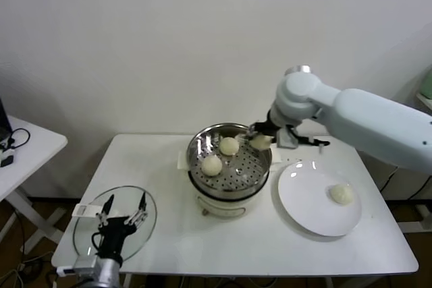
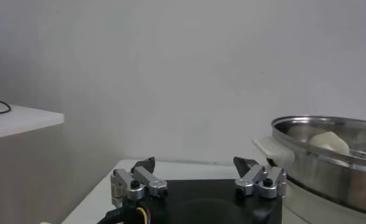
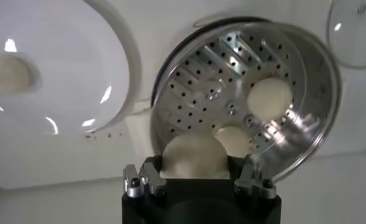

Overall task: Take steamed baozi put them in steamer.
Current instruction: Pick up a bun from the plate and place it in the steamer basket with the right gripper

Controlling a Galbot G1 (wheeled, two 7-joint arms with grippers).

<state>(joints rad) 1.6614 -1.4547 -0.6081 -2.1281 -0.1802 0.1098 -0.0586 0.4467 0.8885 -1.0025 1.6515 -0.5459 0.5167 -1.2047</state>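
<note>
The steel steamer (image 1: 229,179) stands on its white cooker base at the table's middle. Two cream baozi (image 1: 229,146) (image 1: 212,165) lie on its perforated floor; they show in the right wrist view (image 3: 269,95) (image 3: 233,139). My right gripper (image 1: 260,141) is shut on a third baozi (image 3: 194,156) and holds it over the steamer's (image 3: 304,73) right rim. A fourth baozi (image 1: 341,194) lies on the white plate (image 1: 307,208) to the right, also seen in the right wrist view (image 3: 8,72). My left gripper (image 1: 123,210) is open and empty at the front left, above the glass lid.
The flat glass lid (image 1: 148,231) lies at the table's front left. A white side table (image 1: 30,143) stands farther left. In the left wrist view the steamer's rim (image 2: 329,125) rises to one side with a baozi (image 2: 330,143) inside.
</note>
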